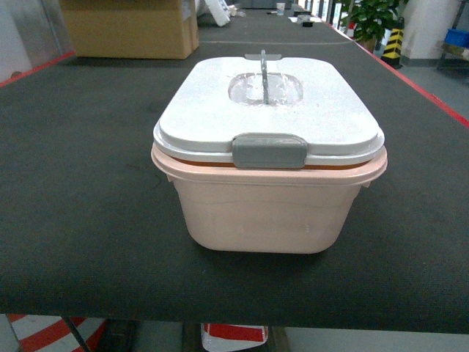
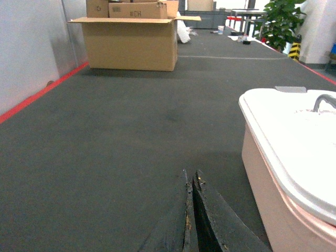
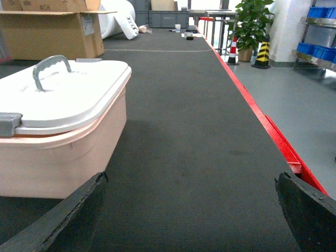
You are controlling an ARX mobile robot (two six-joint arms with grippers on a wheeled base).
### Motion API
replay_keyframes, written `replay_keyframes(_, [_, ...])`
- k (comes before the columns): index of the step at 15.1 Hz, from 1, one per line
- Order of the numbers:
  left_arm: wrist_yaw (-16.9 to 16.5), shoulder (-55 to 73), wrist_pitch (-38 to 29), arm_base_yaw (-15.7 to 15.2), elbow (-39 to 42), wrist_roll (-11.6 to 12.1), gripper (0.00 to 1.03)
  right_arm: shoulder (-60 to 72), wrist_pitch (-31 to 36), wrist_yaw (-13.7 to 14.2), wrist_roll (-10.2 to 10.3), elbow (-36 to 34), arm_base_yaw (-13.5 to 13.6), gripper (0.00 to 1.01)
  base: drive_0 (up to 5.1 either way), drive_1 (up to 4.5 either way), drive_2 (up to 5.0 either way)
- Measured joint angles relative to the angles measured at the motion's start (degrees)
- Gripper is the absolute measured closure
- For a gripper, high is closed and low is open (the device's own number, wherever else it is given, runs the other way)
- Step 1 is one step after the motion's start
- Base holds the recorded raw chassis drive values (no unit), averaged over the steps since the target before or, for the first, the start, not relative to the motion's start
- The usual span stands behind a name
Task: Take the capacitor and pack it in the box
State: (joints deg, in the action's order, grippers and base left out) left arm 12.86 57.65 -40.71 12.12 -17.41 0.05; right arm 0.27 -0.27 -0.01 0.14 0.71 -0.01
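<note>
The pale pink box (image 1: 264, 209) stands in the middle of the dark table, its white lid (image 1: 267, 110) on top with a grey clasp (image 1: 269, 150) at the front and a grey handle (image 1: 263, 73). In the left wrist view the box (image 2: 273, 184) is on the right, and my left gripper (image 2: 191, 176) hangs shut beside it over bare mat. In the right wrist view the box (image 3: 63, 147) is on the left, and my right gripper (image 3: 191, 178) stands wide open beside it with nothing between its fingers. No capacitor is in view. Neither gripper shows in the head view.
A brown cardboard carton (image 1: 128, 26) stands at the far left of the table (image 1: 88, 183); it also shows in the left wrist view (image 2: 131, 42). Red tape marks the table's right edge (image 3: 262, 121). A potted plant (image 3: 249, 23) and blue bins (image 3: 320, 10) stand beyond it.
</note>
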Motion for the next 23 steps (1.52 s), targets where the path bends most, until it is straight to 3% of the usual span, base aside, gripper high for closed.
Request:
replay_keyframes(2, [-3.13,-4.2,0.63,-2.27,4.74,0.02,1.01,0.0,-0.02,0.0,0.0,0.0,0.0,0.03,0.0,0.0,0.0])
replay_keyframes(9, [-8.33,-16.85,5.86,-7.52,11.85,0.02,1.01,0.0,-0.02,0.0,0.0,0.0,0.0,0.03,0.0,0.0,0.0])
replay_keyframes(10, [-11.87,-21.84,9.22,-12.52,13.62,-0.02,1.01,0.0,-0.04,0.0,0.02,0.0,0.0,0.03,0.0,0.0,0.0])
replay_keyframes(12, [-12.87,-26.01,12.39,-11.96,14.69,0.0,1.01,0.0,-0.02,0.0,0.0,0.0,0.0,0.03,0.0,0.0,0.0])
replay_keyframes(13, [-12.85,-26.73,9.68,-11.96,16.24,-0.02,1.01,0.0,-0.02,0.0,0.0,0.0,0.0,0.03,0.0,0.0,0.0])
replay_keyframes(23, [-12.85,-40.17,23.28,-11.96,16.63,-0.02,1.01,0.0,-0.02,-0.02,0.0,0.0,0.0,0.03,0.0,0.0,0.0])
